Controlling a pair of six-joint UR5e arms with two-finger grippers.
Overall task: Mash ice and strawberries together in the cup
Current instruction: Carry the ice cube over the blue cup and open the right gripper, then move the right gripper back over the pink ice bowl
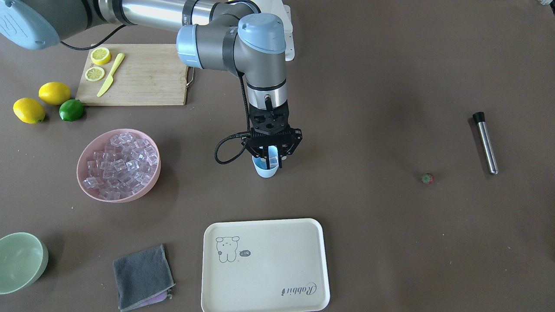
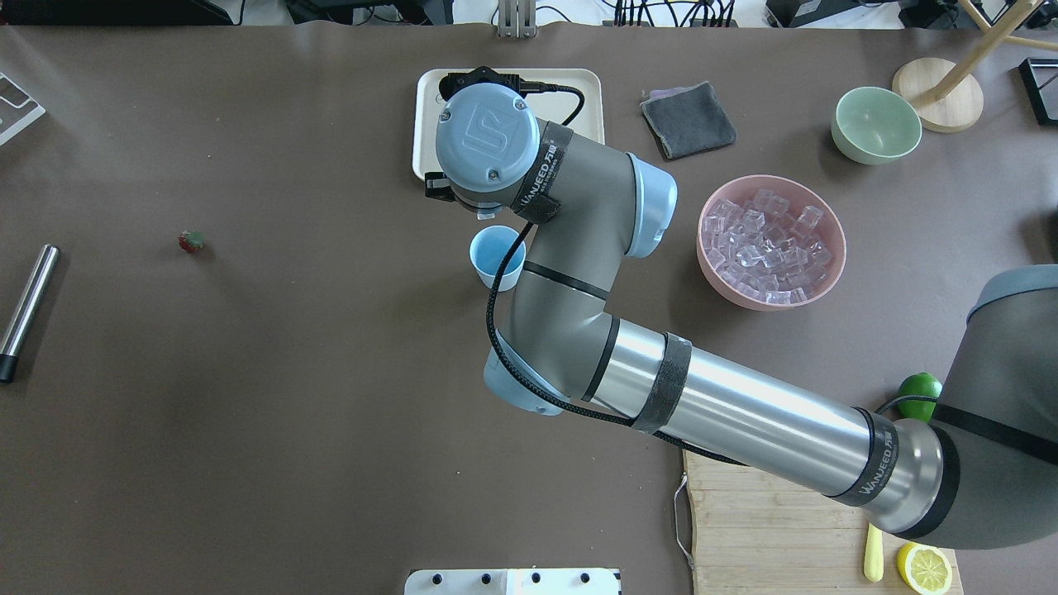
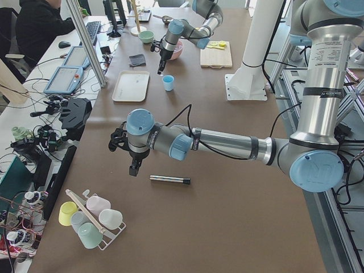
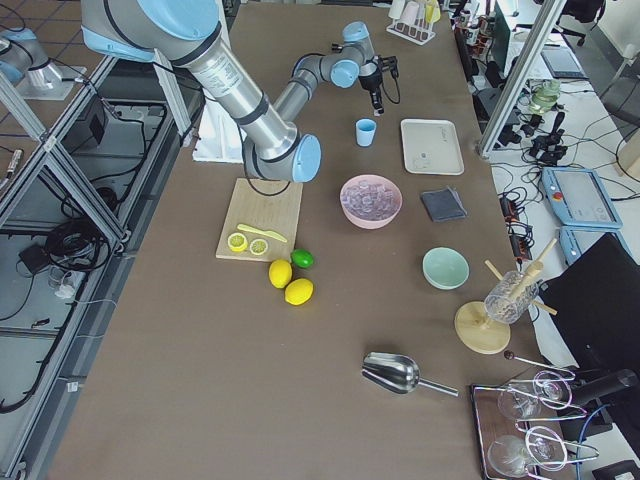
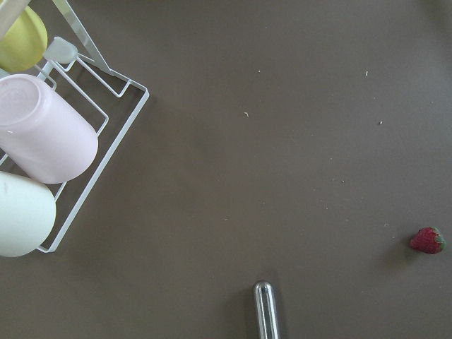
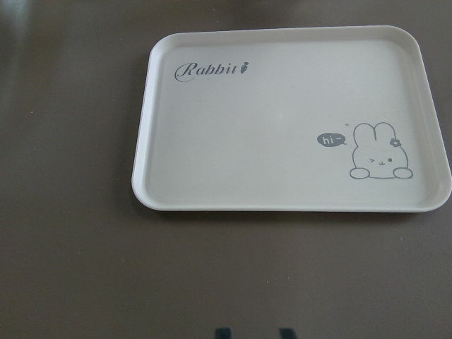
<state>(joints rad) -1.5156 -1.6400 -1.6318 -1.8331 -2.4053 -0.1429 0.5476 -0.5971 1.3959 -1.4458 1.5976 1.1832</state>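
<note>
Two lemons (image 1: 41,101), one lime (image 1: 71,110), two bowls (image 1: 118,165).

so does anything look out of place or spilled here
Nothing is spilled. The one oddity is the strawberry, lying loose on the bare table near the metal muddler, far from the cup.

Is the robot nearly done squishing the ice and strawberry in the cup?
Not nearly. Done: nothing yet; what shows of the cup's inside looks empty. In hand: the right hand hovers over the cup with something pale in its grip, maybe an ice cube. Left: the strawberry lies far off, and the metal masher is untouched.
</note>
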